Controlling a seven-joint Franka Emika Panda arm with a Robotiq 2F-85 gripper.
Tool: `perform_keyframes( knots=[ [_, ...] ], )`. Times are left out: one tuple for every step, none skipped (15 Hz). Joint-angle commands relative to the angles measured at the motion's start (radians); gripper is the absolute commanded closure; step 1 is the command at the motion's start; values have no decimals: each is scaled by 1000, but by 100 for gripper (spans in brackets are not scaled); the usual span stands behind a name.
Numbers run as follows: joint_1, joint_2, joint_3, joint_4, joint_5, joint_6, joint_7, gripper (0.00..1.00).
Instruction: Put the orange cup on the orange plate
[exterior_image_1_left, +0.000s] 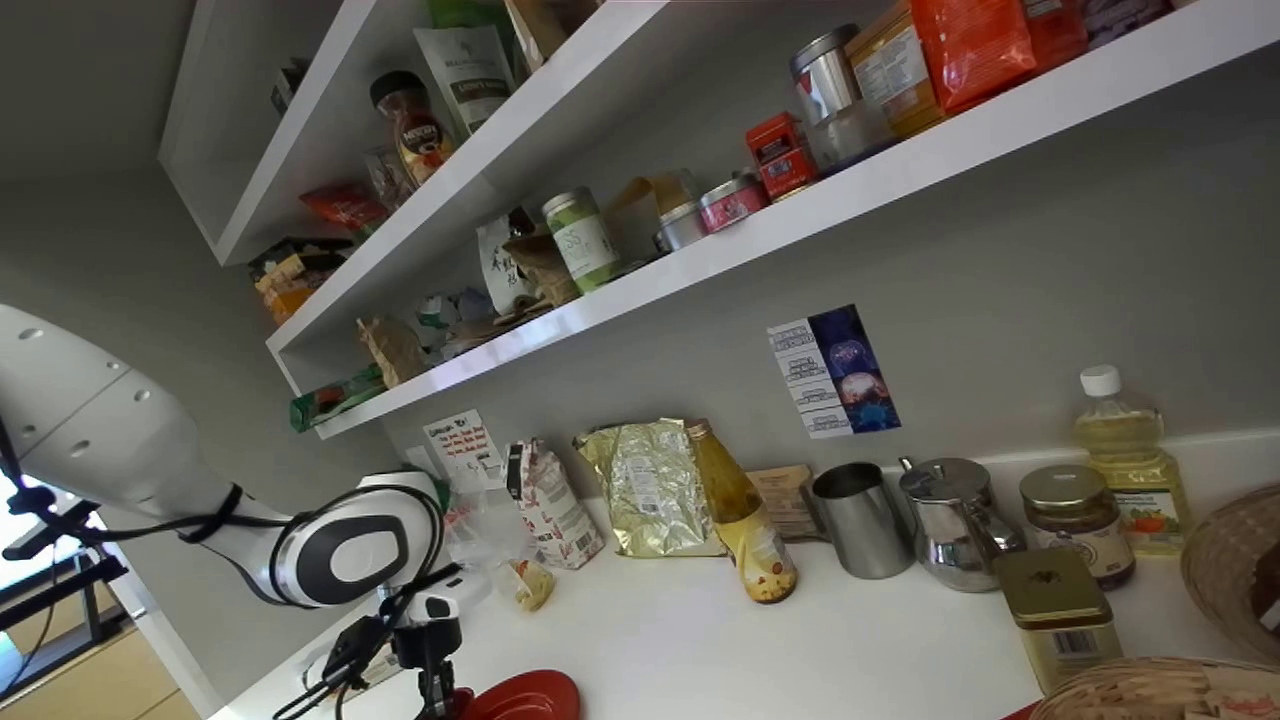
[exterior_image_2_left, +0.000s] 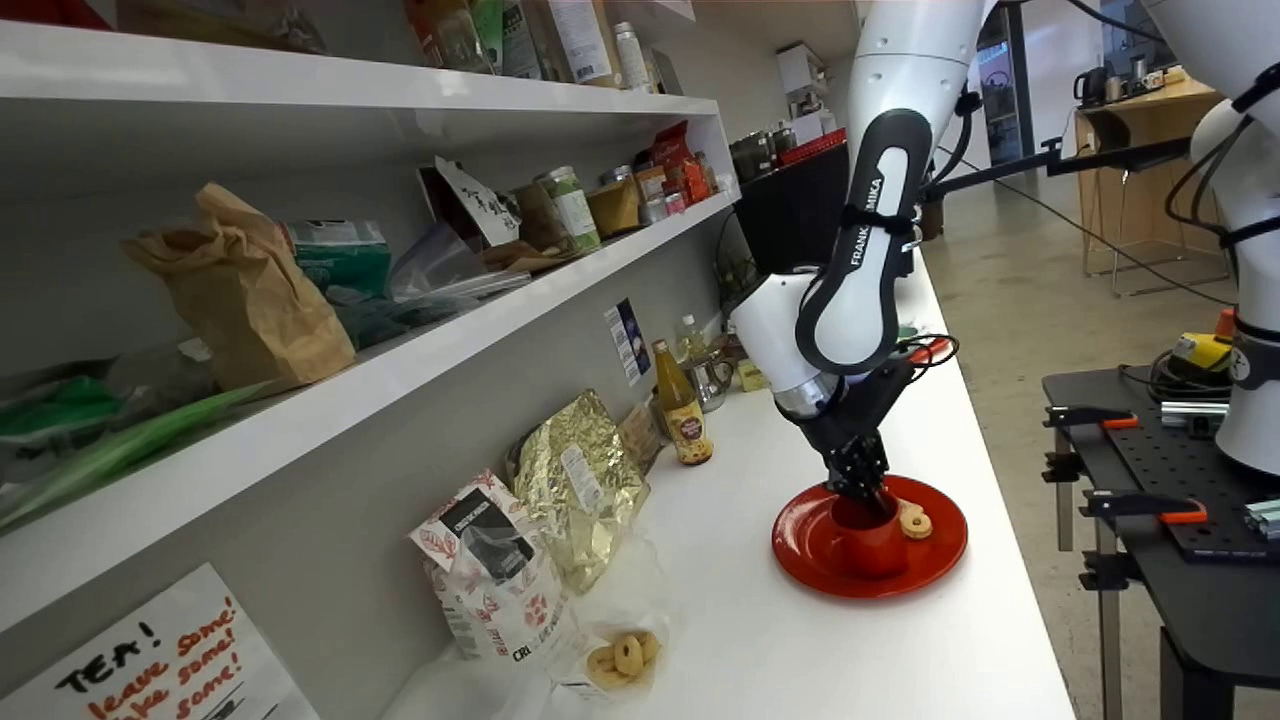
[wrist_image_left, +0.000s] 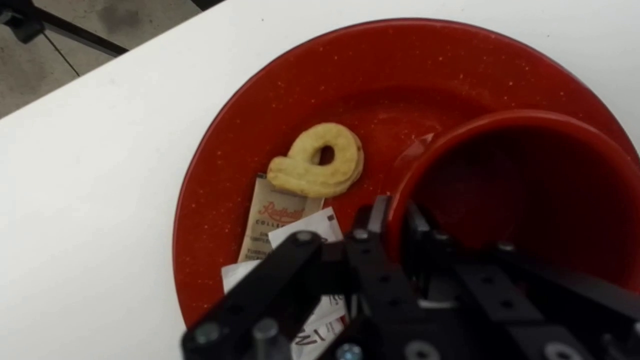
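Note:
The orange plate lies flat on the white counter; it also shows in the wrist view and, cut by the lower edge, in an exterior view. The orange cup is upright within the plate's rim and looks to rest on it; a tiny gap cannot be ruled out. In the wrist view the cup fills the right side. My gripper straddles the cup's wall, one finger inside and one outside, closed on it. The gripper also shows in both exterior views.
A ring-shaped biscuit and paper sugar packets lie on the plate beside the cup. A bottle, a gold bag and a bag of biscuits stand along the wall. The shelf overhangs the counter.

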Motion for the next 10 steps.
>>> perform_keyframes(
  knots=[
    [12,2,-12,2,7,-3,-6,86],
    [13,5,-12,2,8,-3,-6,79],
    [13,7,-12,2,8,-3,-6,72],
    [13,9,-12,2,8,-3,-6,46],
    [12,5,-10,0,11,-5,-10,45],
    [18,-13,-7,-17,-4,0,-22,39],
    [14,9,-12,2,8,-3,-10,57],
    [16,9,-11,2,7,-3,-11,50],
    [18,8,-11,2,7,-3,-11,42],
    [20,8,-10,2,7,-3,-11,39]
  ],
)
